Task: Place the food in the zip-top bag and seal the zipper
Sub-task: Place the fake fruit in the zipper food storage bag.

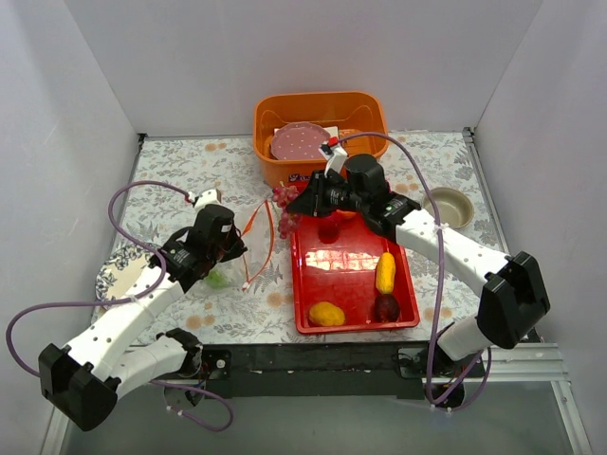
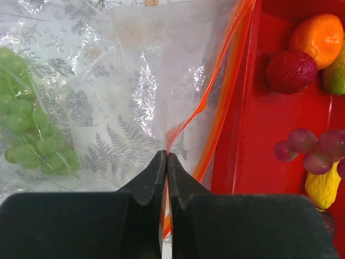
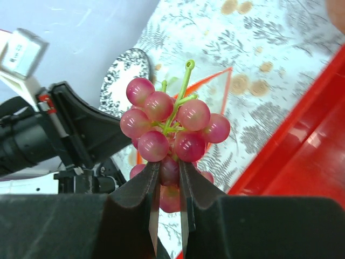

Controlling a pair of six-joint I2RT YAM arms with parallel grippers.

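Top external, bag [image 1: 250, 254]: clear and crinkly, it lies on the worktop [image 1: 190, 161] just left of the red tray [image 1: 356, 289], with green grapes [image 1: 217, 278] inside.
Top external, loose fruit: a yellow mango [image 1: 327, 313], an orange-yellow piece [image 1: 385, 272] and a dark-red piece [image 1: 386, 307] sit in the tray.
Left wrist, left hand [image 2: 166, 159]: pinched tight on the bag's orange zipper [image 2: 235, 59] strip.
Right wrist, right hand [image 3: 168, 183]: narrow, clamped on the purple grapes [image 3: 170, 127], which are lifted above the worktop beside the tray's edge.
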